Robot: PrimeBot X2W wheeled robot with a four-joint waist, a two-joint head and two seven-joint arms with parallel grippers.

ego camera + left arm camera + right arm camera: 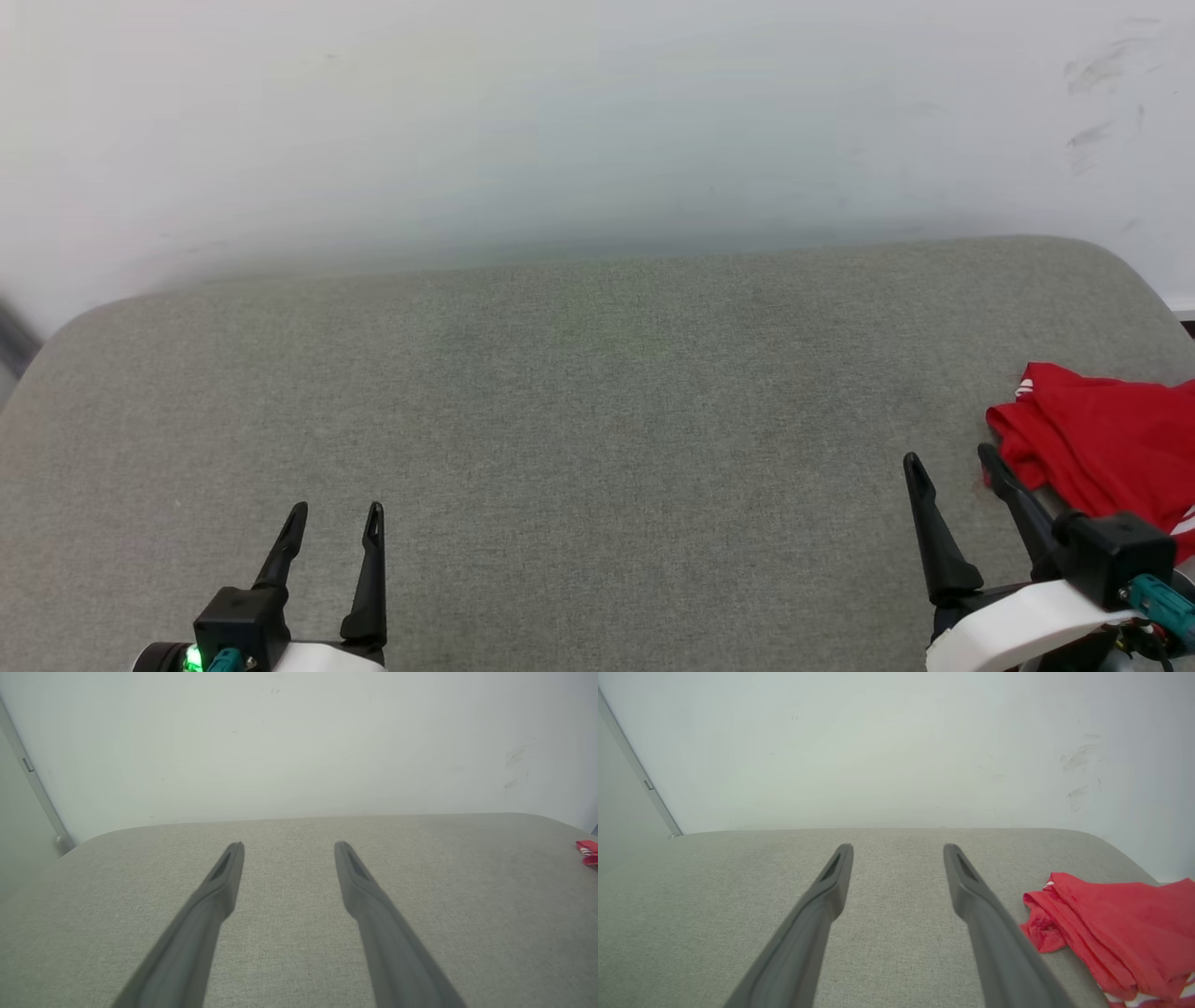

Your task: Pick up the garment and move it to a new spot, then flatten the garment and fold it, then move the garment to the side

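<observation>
Black tapered gripper fingers [372, 569], white shells [1018, 625], teal connectors [1158, 599], green light [193, 660].

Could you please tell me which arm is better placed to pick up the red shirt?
The right. The right tool stands open close beside the bunched shirt at the right edge of the cushion, while the left tool, also open, sits far off on the other side.
</observation>
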